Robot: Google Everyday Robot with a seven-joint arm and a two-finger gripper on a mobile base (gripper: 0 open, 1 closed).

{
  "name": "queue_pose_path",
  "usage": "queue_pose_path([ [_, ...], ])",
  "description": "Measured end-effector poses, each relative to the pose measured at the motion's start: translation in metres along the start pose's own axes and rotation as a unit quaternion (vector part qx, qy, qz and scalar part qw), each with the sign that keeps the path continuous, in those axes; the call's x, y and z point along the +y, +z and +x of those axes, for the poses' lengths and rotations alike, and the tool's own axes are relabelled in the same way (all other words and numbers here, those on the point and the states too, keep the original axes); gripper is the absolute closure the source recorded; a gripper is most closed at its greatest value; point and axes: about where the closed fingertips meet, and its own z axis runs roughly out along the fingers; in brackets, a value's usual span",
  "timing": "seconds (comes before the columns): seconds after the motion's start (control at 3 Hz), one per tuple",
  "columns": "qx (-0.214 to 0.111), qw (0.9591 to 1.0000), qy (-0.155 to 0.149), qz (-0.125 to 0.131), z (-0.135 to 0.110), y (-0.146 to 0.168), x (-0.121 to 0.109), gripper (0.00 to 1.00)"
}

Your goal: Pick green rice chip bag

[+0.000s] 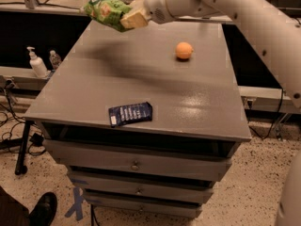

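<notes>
You will find no word, brand or number here that can be read. The flat dark blue packet near the front edge of the grey desk carries rows of white print, but none of it resolves into letters. The bright green, wrinkly rice chip bag shows only pale yellowish patches. The gripper holds it above the desk's far left corner, fingers clamped on its right end. The white pump bottle left of the desk shows no legible label. On the floor, blue tape forms a rough cross-like mark.
</notes>
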Motion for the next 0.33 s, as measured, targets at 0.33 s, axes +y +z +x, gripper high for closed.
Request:
queue_pose_path([
  [0.33,-0.008,1.0,-0.004,-0.002,-0.0025,-0.0045,0.0016,1.0],
])
